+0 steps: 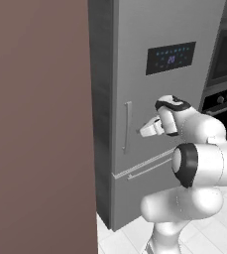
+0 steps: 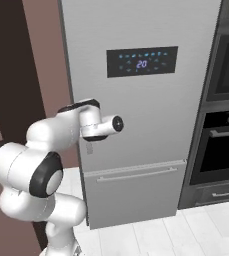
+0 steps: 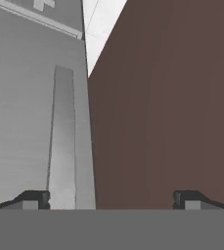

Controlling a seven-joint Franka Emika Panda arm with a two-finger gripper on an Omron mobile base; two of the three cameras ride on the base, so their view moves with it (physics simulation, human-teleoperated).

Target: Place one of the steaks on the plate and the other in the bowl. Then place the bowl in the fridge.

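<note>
Fridge door shut, dark display panel lit. Hand empty, fingers spread wide, poised near vertical door handle, not yet around it. Judgement: fridge-opening step under way. Steaks, plate, bowl outside these frames, so sorting progress unknown. Remaining at least: open door, bowl inside.

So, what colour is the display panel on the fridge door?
The display panel is dark, almost black, with small pale blue lit symbols on the grey fridge. The right base view shows it best.

white tiled floor, grey fridge standing on it
</note>
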